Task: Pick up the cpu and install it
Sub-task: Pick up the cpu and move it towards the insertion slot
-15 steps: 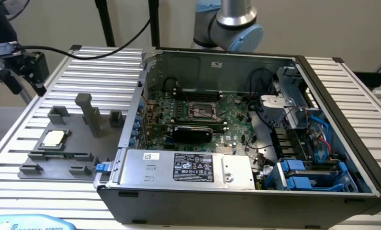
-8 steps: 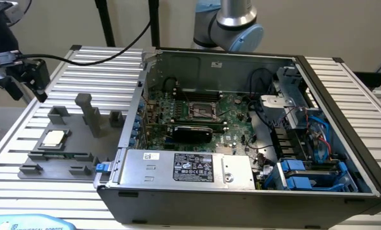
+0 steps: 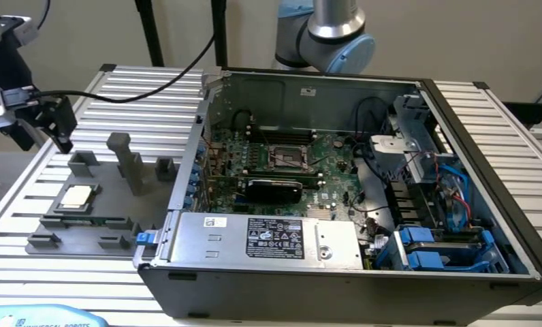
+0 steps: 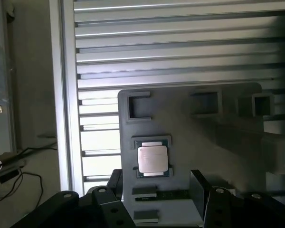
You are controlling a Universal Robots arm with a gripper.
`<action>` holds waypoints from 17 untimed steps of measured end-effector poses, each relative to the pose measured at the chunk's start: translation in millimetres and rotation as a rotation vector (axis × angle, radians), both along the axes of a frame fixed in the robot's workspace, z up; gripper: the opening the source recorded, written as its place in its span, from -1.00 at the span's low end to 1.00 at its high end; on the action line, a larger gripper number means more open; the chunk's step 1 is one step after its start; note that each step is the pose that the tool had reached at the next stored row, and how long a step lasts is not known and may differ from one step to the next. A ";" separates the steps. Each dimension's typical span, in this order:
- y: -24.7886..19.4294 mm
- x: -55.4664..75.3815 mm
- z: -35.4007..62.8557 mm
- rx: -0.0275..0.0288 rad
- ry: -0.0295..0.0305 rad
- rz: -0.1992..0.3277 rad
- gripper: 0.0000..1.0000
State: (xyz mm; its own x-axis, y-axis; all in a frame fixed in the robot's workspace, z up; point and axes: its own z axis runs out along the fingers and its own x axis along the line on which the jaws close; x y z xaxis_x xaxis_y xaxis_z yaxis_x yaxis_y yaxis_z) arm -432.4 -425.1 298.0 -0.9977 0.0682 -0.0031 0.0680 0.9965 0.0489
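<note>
The cpu (image 3: 75, 197) is a small square chip with a silvery-beige top. It lies flat in a recess of the grey fixture plate (image 3: 89, 235) on the slatted table, at the exterior view's left. My gripper (image 3: 44, 133) hangs above and behind the cpu, well clear of it. In the wrist view the cpu (image 4: 153, 159) sits in its recess between my two black fingers (image 4: 198, 187), which stand wide apart with nothing between them. The green motherboard (image 3: 330, 167) with its black-framed socket (image 3: 287, 158) lies inside the open computer case.
The open computer case (image 3: 252, 276) fills the table's middle and the exterior view's right, with a power supply (image 3: 271, 238) at its front. Grey upright fixture blocks (image 3: 126, 160) stand beside the cpu. A black cable (image 3: 162, 78) runs across the slatted table (image 3: 17, 286).
</note>
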 end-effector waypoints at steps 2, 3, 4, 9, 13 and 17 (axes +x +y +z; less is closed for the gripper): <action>-0.2 0.0 -3.7 0.0000 -0.0001 0.000 0.35; -0.3 0.0 -5.5 0.0000 0.0000 0.000 0.35; -0.5 0.0 -7.4 0.0000 0.0000 0.000 0.35; -1.3 0.2 -16.5 0.0000 0.0000 0.000 0.35; -1.9 1.2 -23.7 0.0000 0.0000 0.000 0.35; -2.6 2.1 -31.1 0.0000 0.0000 0.000 0.35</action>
State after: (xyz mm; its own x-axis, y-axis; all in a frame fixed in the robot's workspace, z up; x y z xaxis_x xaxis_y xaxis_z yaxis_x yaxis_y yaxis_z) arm -430.3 -427.8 267.0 -0.9977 0.0681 -0.0032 0.0679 0.9965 0.0489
